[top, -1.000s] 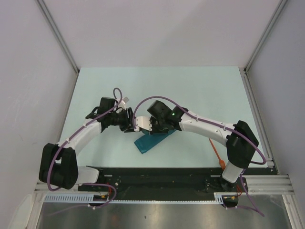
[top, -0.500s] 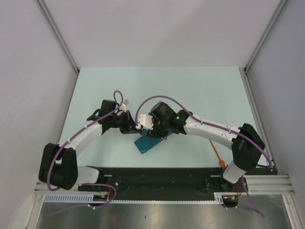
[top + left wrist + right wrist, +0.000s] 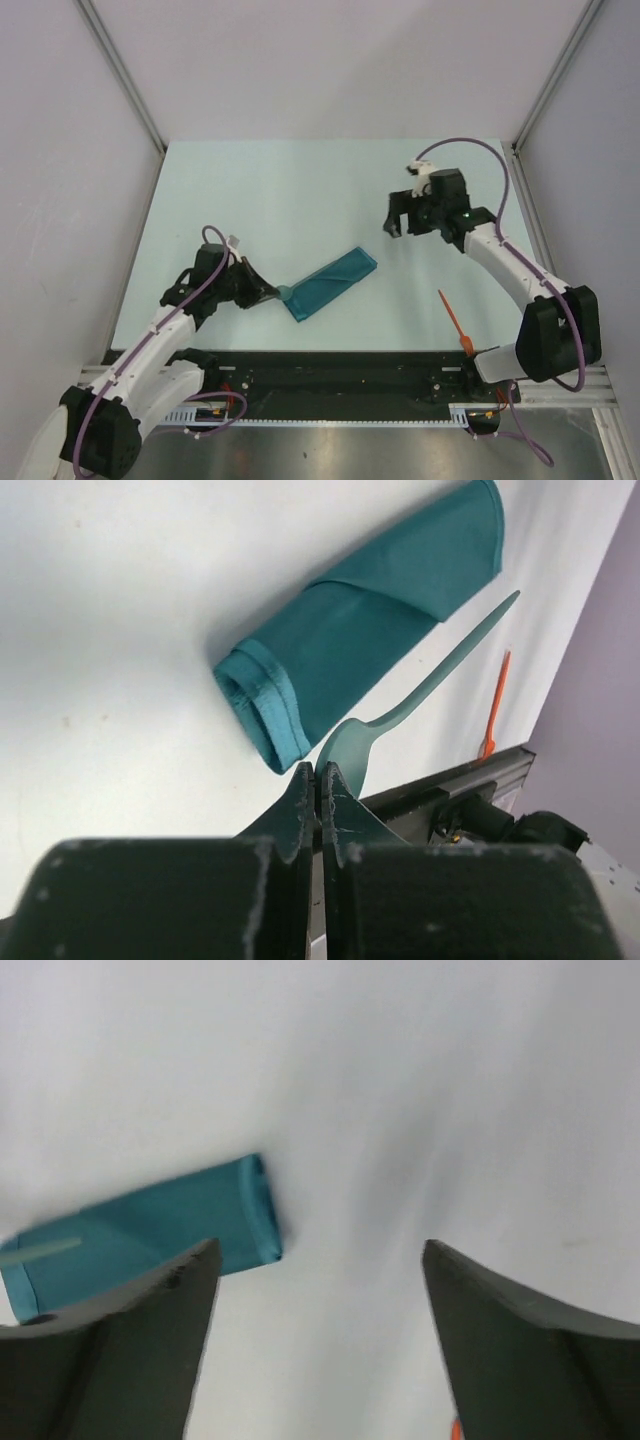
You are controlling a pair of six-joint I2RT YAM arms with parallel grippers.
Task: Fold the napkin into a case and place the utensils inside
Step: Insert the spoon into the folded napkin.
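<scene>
The napkin (image 3: 330, 283) lies as a long, narrow teal case (image 3: 360, 650), slanting across the near middle of the table. My left gripper (image 3: 272, 293) is at its near left end, shut (image 3: 315, 770) on the wide end of a pale teal utensil (image 3: 420, 685). That utensil's slim handle runs alongside the cloth, outside it. An orange utensil (image 3: 452, 320) lies near the front right edge, apart from both grippers. My right gripper (image 3: 400, 215) hangs open (image 3: 315, 1260) with nothing between its fingers, beyond the far right end of the case (image 3: 150, 1230).
A black rail (image 3: 340, 370) runs along the table's near edge, just in front of the left gripper and the orange utensil (image 3: 493, 715). Grey walls with metal posts (image 3: 530, 110) close in the back and sides.
The arms have drawn apart from over the cloth. The right gripper has opened and moved to the back right. The left has shut and pulled back to the front left. The cloth now lies uncovered.
</scene>
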